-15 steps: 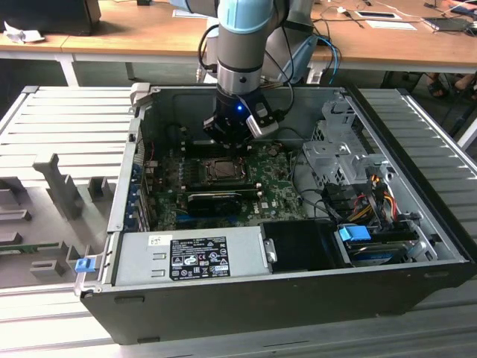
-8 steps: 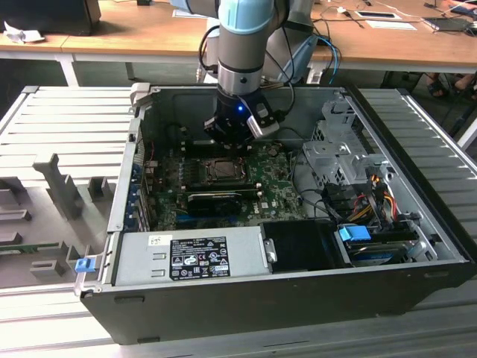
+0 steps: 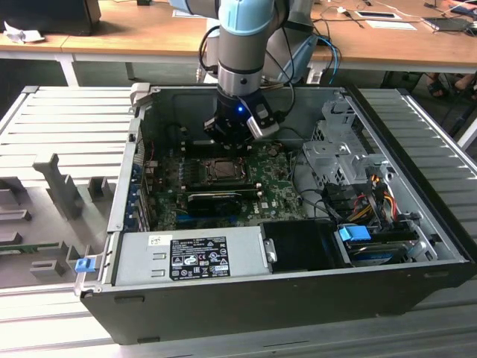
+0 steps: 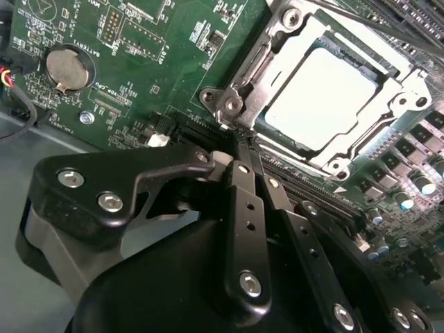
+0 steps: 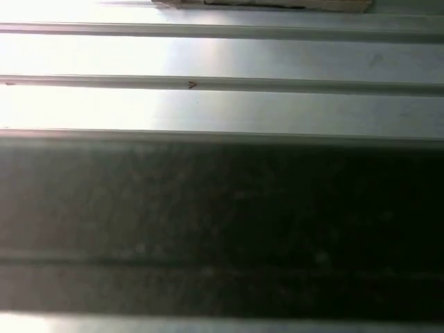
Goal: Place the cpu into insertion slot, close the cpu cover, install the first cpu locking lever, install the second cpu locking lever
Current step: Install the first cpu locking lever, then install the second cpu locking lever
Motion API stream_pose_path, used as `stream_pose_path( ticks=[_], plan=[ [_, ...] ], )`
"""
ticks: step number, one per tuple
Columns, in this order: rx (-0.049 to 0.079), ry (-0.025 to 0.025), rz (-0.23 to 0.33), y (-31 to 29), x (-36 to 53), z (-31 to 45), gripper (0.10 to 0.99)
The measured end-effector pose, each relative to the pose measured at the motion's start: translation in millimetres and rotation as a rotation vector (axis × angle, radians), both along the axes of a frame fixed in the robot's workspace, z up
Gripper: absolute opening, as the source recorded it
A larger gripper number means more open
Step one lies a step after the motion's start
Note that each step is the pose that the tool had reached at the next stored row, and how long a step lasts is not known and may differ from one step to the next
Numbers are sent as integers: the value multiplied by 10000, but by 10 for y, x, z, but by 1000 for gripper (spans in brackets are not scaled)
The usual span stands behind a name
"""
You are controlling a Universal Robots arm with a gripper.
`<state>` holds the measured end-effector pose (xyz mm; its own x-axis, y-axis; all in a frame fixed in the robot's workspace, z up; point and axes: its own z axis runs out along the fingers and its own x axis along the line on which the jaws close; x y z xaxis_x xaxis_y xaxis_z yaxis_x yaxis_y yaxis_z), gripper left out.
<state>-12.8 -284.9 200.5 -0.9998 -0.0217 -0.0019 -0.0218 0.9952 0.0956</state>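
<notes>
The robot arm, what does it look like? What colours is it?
The arm is a thick grey tube with a light blue cap at the joint. Black cables loop beside it. Near the wrist a little blue light glows. In the second wrist view, the gripper is black, built from flat bars joined by shiny silver screws.

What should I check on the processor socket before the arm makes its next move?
1. cpu seated flat in the insertion slot: ok.
2. cpu cover lowered around the chip, whose top shows through its window: ok.
3. Both locking levers latched: cannot tell.
4. gripper at the slot's corner, shut: ok.
5. Loose cables lying apart from the slot: ok.
</notes>
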Motion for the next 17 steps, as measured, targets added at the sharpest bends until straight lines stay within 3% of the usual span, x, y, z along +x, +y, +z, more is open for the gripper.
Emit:
stream_pose_path(
  ticks=[3,4,6,17],
  plan=[
    [114,0,-2,1,0,2,106],
    [124,-4,-1,2,1,31,106],
    [113,1,0,0,0,169,106],
    [112,0,0,-64,0,172,106]
  ],
)
